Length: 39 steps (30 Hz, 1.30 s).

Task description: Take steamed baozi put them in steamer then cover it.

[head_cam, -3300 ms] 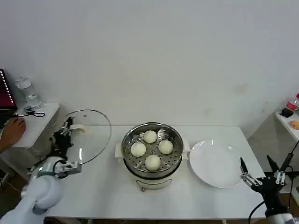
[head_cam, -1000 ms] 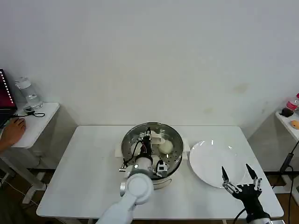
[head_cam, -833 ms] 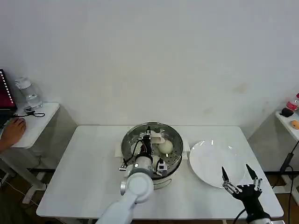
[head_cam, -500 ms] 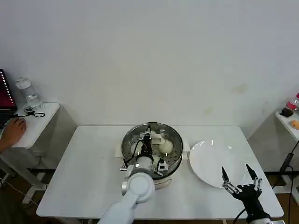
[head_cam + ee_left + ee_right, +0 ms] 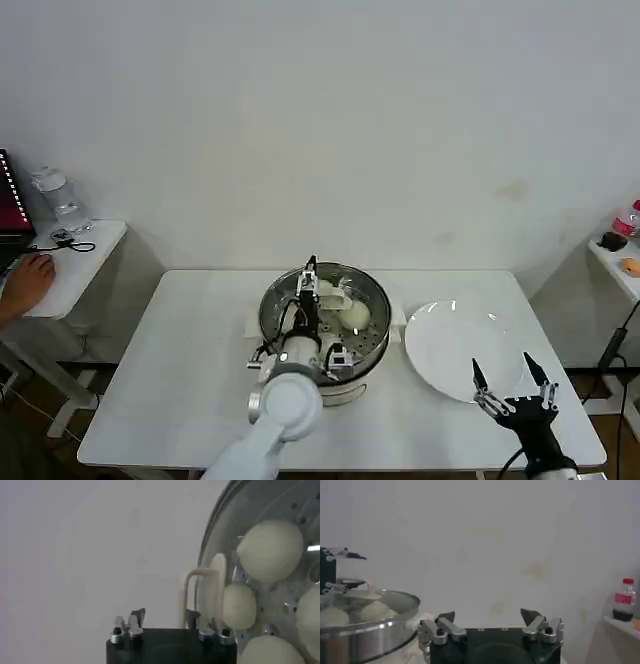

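The shiny steamer (image 5: 300, 340) stands mid-table with the clear glass lid resting on it, pale lid handle (image 5: 336, 293) up. Several off-white baozi (image 5: 270, 550) lie on its perforated tray under the glass; one baozi (image 5: 355, 316) is visible beside my left arm. My left gripper (image 5: 314, 275) is still at the lid handle (image 5: 215, 590), fingers apart and empty (image 5: 165, 615). My right gripper (image 5: 512, 388) waits open near the table's front right corner (image 5: 487, 615). From there the steamer (image 5: 365, 630) appears to one side.
An empty white plate (image 5: 455, 350) lies right of the steamer, just behind my right gripper. A side table at the left holds a water bottle (image 5: 58, 200), and a person's hand (image 5: 25, 280) rests there. A shelf with a bottle (image 5: 630, 220) stands at the far right.
My left gripper carried the lid from the table's left side onto the steamer and let go of the handle. My right gripper moved inward from the right edge.
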Each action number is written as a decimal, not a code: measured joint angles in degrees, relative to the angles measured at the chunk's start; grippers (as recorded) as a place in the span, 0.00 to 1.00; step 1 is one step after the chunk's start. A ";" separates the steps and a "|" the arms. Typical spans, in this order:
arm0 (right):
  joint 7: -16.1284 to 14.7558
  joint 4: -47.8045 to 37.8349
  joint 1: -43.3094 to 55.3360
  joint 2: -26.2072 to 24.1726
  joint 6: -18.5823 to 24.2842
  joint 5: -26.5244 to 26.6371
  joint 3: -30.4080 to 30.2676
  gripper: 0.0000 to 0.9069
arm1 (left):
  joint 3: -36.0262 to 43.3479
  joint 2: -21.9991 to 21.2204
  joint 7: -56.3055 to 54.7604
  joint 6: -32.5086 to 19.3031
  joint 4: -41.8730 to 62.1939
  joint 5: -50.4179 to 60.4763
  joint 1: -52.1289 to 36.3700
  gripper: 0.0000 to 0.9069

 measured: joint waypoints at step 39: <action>0.31 -1.29 -0.91 -0.86 0.64 -1.09 -2.35 1.00 | -17.38 13.11 -23.37 -16.11 -21.77 -44.67 20.22 1.00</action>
